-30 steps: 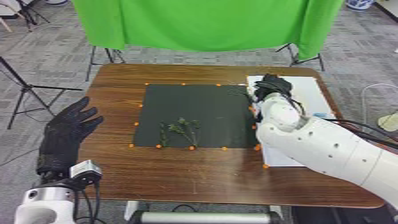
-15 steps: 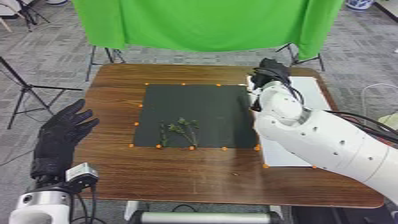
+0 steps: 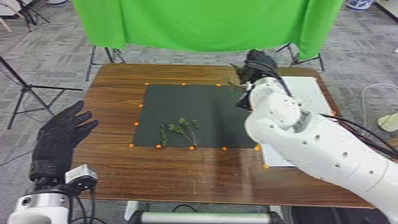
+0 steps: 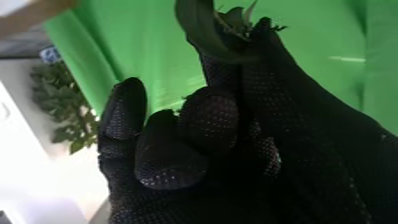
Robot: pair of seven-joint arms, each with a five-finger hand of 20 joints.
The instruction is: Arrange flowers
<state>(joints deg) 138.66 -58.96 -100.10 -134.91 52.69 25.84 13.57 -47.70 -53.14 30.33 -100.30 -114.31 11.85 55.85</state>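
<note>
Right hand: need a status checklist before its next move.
1. Leafy sprig gripped by right hand: ok, pinched near the fingertips.
2. Held sprig laid down on the dark mat: not ok, it's in the hand.
3. Stem end of the held sprig in sight for alignment: cannot tell, the glove hides much of it.
4. Green sprigs lying on the mat's near part: ok.
5. Left hand off the mat: ok, open at the left.

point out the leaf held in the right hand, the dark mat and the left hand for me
Held leaf (image 4: 204, 31): right wrist view, on its broad green blade
Dark mat (image 3: 191, 102): head view, on its bare surface
Left hand (image 3: 58, 137): head view, on the gloved palm
</note>
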